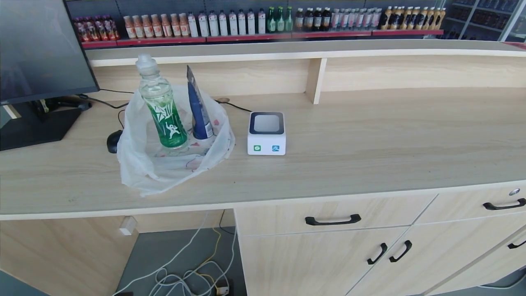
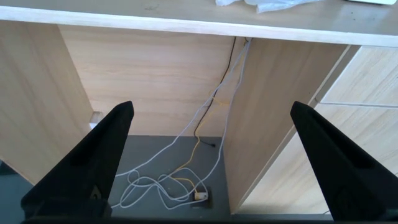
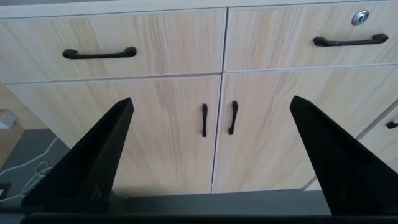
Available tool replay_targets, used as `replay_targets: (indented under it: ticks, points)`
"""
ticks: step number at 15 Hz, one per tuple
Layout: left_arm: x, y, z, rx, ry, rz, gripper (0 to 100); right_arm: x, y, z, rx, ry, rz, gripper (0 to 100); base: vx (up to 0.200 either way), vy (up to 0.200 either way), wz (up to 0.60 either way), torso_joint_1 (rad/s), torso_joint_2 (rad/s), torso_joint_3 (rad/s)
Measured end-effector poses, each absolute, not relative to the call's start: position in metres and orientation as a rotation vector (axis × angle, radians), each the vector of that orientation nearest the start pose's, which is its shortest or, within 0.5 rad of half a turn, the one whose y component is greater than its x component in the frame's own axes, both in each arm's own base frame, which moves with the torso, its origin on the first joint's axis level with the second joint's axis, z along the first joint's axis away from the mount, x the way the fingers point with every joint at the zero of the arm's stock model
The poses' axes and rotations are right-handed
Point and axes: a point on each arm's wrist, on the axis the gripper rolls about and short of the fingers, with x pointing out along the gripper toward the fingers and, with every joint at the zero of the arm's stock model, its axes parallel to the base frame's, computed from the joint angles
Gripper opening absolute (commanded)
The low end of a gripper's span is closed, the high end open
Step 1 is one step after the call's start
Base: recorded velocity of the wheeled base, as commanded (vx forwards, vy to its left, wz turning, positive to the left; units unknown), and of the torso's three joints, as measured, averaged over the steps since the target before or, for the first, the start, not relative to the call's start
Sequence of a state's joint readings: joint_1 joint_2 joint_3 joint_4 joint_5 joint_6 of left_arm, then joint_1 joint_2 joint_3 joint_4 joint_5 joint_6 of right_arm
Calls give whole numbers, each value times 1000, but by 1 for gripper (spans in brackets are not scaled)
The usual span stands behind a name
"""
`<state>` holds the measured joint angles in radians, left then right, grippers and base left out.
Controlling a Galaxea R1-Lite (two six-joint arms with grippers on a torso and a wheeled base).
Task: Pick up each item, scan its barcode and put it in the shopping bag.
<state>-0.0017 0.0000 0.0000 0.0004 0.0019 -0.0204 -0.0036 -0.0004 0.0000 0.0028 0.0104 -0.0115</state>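
A white plastic shopping bag (image 1: 139, 164) sits open on the left part of the wooden counter (image 1: 370, 139). Inside it stand a clear bottle with a green label (image 1: 162, 105) and a dark blue tube (image 1: 199, 107), both upright. To the right of the bag is a white scanner box (image 1: 266, 133) with a dark glass top. My left gripper (image 2: 208, 155) hangs open below the counter edge, in front of the open knee space. My right gripper (image 3: 208, 155) is open too, low down and facing the cabinet doors (image 3: 211, 124).
A dark monitor (image 1: 41, 49) and a black mouse (image 1: 114, 141) are at the counter's left. A raised shelf (image 1: 312, 53) runs along the back, with rows of bottles behind. Drawers with black handles (image 1: 333, 221) sit below; cables (image 2: 180, 174) lie on the floor.
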Motion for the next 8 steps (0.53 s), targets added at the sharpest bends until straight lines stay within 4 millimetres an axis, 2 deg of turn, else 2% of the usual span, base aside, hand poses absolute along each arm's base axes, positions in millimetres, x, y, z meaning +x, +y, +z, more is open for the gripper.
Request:
replay_targets:
  ticks: [8]
  points:
    - [-23,0,75,-19,0,0,100,-23,0,75,-11,3,7,100,0,0,0,0,0,0]
